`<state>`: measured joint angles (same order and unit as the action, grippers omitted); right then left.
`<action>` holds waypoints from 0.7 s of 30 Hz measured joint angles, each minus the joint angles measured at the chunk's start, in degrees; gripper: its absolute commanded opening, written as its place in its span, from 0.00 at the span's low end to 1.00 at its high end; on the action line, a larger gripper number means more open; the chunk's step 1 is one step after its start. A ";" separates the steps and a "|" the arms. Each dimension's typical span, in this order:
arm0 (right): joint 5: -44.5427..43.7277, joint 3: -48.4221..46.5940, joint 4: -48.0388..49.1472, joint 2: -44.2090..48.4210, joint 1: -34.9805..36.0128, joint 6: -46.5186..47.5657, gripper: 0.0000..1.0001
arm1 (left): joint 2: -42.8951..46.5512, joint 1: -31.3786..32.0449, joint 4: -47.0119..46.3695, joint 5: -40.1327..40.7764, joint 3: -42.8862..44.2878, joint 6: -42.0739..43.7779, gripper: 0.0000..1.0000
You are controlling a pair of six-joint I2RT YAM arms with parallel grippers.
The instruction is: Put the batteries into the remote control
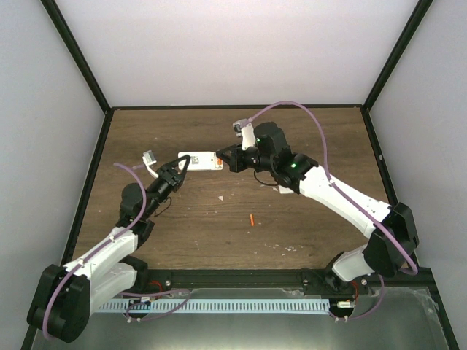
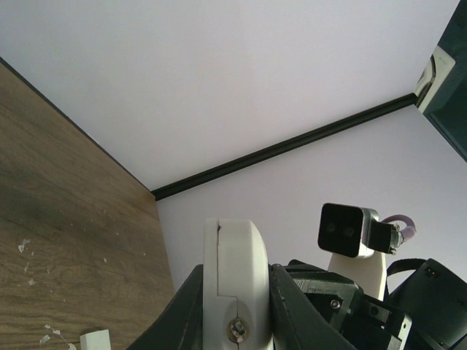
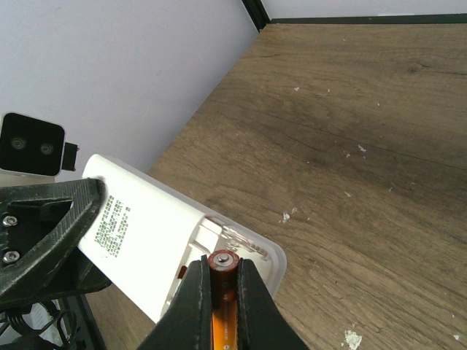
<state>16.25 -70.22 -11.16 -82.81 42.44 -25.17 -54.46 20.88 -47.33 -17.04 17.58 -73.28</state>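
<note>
The white remote control (image 1: 202,160) is held off the table, back side up, with its battery bay open at its right end (image 3: 241,244). My left gripper (image 1: 179,170) is shut on the remote's left end; in the left wrist view the remote (image 2: 235,255) stands edge-on between the black fingers (image 2: 182,313). My right gripper (image 1: 230,157) is shut on an orange battery (image 3: 223,292), whose tip is at the open bay. The second orange battery (image 1: 250,219) lies on the table, in front of the remote.
A small white piece (image 1: 283,189) lies on the wooden table under my right arm. A small white piece also shows in the left wrist view (image 2: 95,340). White walls with black frame bars (image 1: 237,107) enclose the table. Pale flecks dot the wood.
</note>
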 measured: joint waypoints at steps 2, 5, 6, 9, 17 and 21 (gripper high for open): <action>-0.09 0.11 0.02 -0.07 0.04 0.00 0.01 | 0.33 0.00 -0.02 0.02 -0.11 0.02 0.00; -0.22 0.13 0.04 -0.07 0.15 0.00 0.01 | 0.57 0.00 0.00 0.07 -0.26 0.04 0.00; -0.20 0.13 0.04 -0.09 0.15 0.00 0.01 | 0.68 0.00 0.00 0.11 -0.39 0.04 0.00; -0.17 0.13 0.04 -0.26 0.26 -0.02 0.01 | 0.85 0.00 0.04 0.26 -0.52 0.20 0.00; -0.44 0.13 -0.17 -0.55 0.42 -0.44 0.03 | 0.85 0.00 0.28 0.44 -0.59 0.63 0.00; -0.57 0.13 -0.39 -0.61 0.42 -0.44 0.05 | 0.85 0.00 0.33 0.44 -0.59 1.01 0.00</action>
<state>15.68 -70.08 -11.55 -83.42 42.85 -25.61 -53.60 20.88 -47.00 -16.60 16.99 -72.27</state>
